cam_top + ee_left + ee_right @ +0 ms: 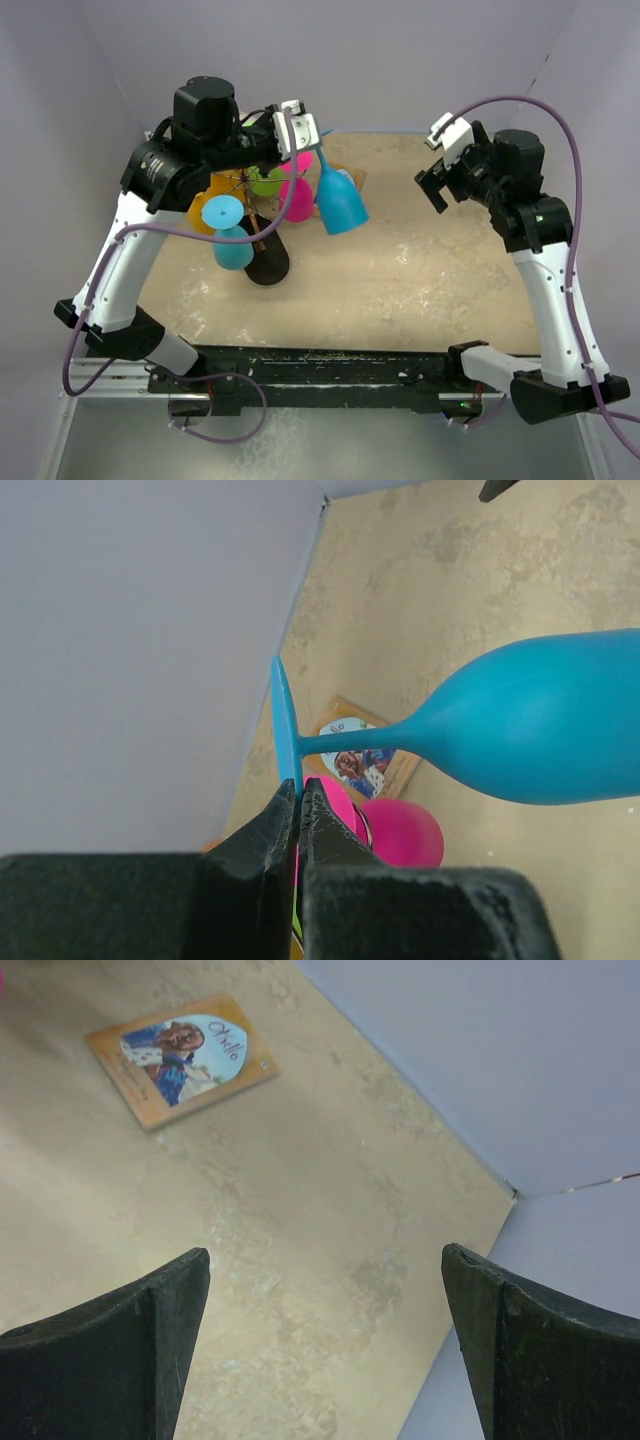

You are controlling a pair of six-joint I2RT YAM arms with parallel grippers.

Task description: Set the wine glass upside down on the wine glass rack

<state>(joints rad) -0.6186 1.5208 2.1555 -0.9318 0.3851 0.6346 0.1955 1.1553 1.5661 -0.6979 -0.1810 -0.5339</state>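
Observation:
My left gripper (312, 145) (299, 785) is shut on the thin round foot (287, 720) of a blue wine glass (340, 203) (540, 720), held in the air with its bowl slanting down and to the right of the wine glass rack. The wine glass rack (268, 262) is a dark wire stand with a black oval base. Hanging on it are a cyan glass (230, 240), a pink glass (296, 190) (402, 832), a green glass (266, 181) and an orange glass (205, 212). My right gripper (432, 187) (325, 1260) stands wide open and empty, well off to the right above the table.
A small picture card (180, 1055) (362, 758) lies flat on the beige table (420, 270) behind the rack. Grey walls (400, 60) enclose the back and sides. The left arm's cable (180, 235) loops in front of the rack.

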